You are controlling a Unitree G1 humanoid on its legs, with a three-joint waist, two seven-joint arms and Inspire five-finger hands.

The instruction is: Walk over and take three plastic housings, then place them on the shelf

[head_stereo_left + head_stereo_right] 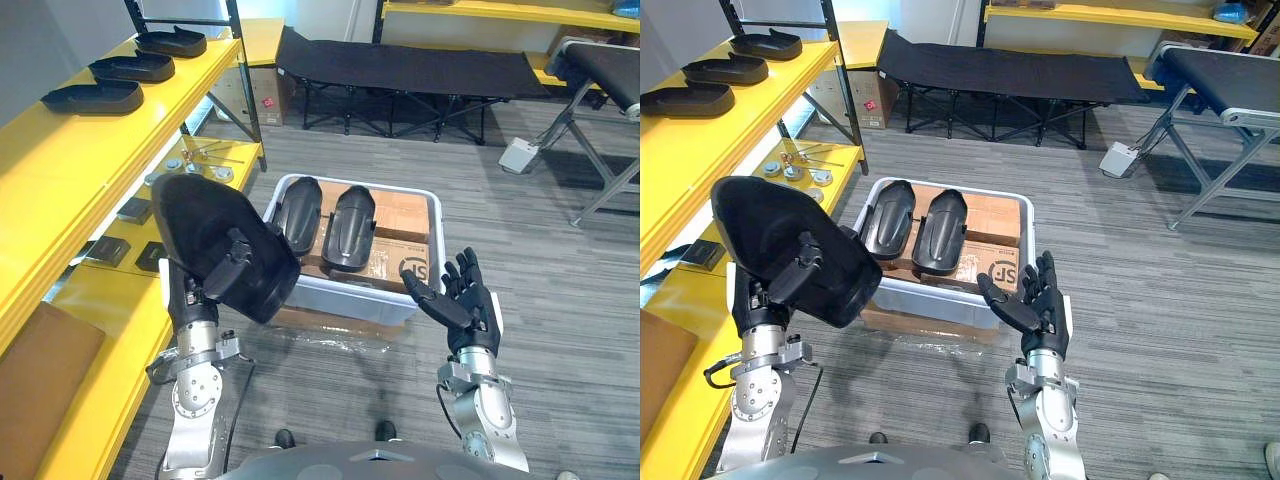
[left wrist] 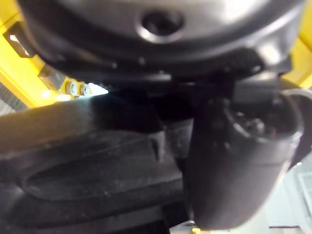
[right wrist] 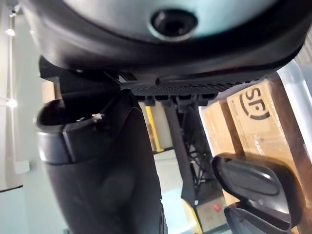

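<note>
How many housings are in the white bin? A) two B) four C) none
A: the left housing and right housing lie side by side in the bin; a third housing is held up by the left robot hand.

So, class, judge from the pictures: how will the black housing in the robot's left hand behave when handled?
Probably stiff: the housing holds a curved shell shape though the left hand grips only its lower edge. Likely light for its size, since one hand holds it aloft. Its smooth surface might slip in that small pinch.
</note>
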